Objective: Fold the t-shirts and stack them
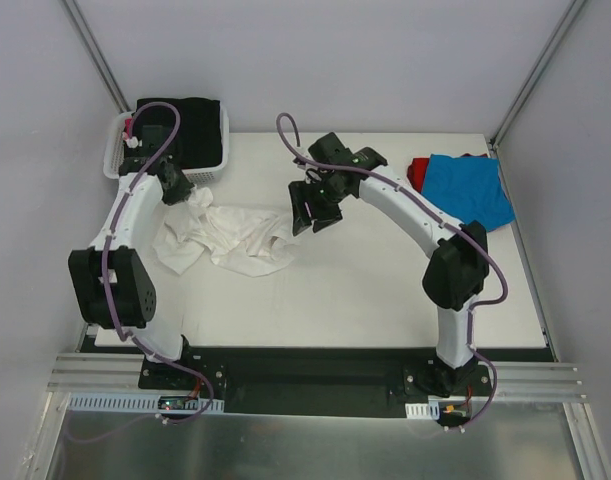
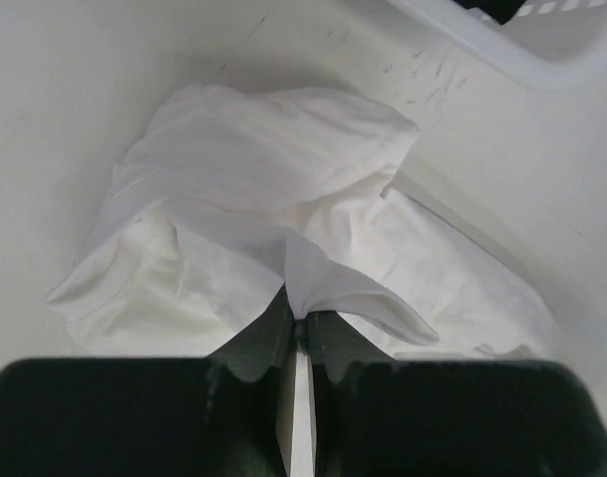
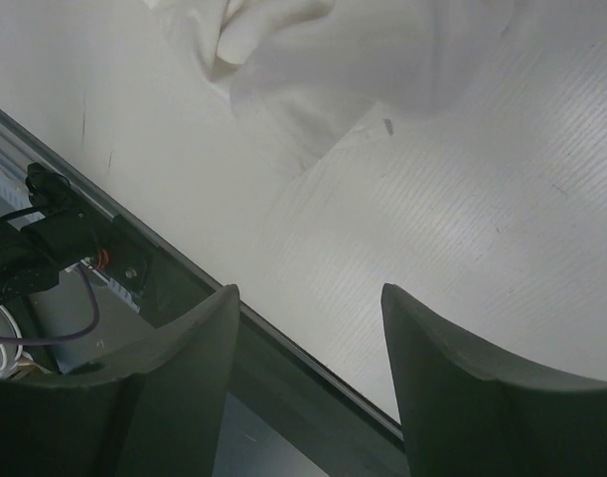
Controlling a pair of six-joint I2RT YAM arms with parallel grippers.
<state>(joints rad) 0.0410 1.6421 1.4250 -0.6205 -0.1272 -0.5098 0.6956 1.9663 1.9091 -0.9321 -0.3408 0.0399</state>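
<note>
Left tool is clamped together on a raised fold of the white t-shirt, at the shirt's far-left corner, just beside the basket.

The white t-shirt lies crumpled, left of centre on the surface. Its right edge ends just short of the right tool.

Right tool's fingers are apart and hold nothing. It hangs over bare surface, with the shirt's hem at the top of the right wrist view.

Blue t-shirt lies flat in the far-right corner, on top of the red t-shirt. Its right edge reaches the edge of the surface.

Black t-shirt sits in the basket at the far-left corner.

Open room:
- a wide bare stretch between the white shirt and the blue/red pair
- the whole near strip of the surface

Surface is white, finely ribbed, with a few dark scuffs near the basket.

An aluminium rail carrying both arm bases runs along the near edge.

Pale grey walls enclose the far and side edges, with metal struts at the far corners.
</note>
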